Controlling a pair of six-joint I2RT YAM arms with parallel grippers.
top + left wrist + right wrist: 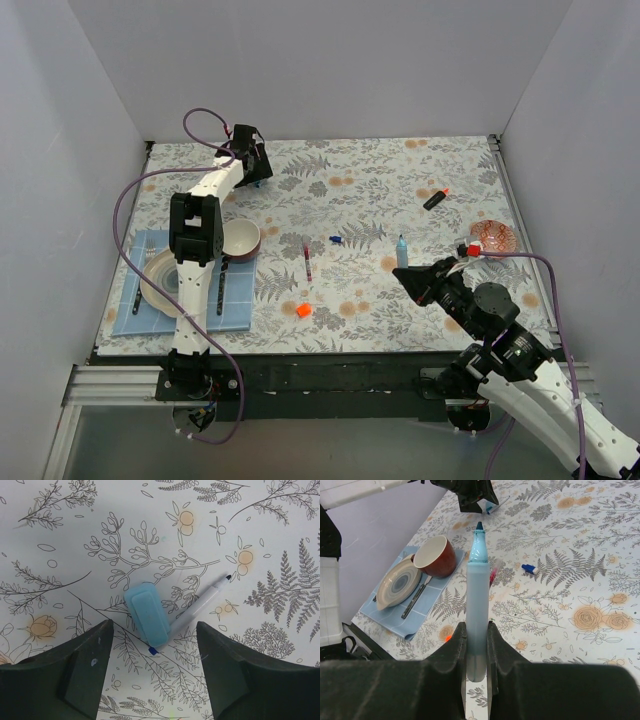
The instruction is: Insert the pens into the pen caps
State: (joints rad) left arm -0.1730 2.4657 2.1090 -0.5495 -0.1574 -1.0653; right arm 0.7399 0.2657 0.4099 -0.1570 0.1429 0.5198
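one light blue pen (476,605) clamped in right jaws | left jaws apart above blue block (146,613)

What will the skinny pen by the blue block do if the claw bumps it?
The pen looks round and smooth, so it would probably roll sideways. Its end seems tucked under the blue block, which might hold it back. It looks stiff and light, so it would likely slide without bending.

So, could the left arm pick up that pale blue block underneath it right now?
Probably yes: its end effector is open right over the pale blue block, with nothing between; only a white pen lies against it.
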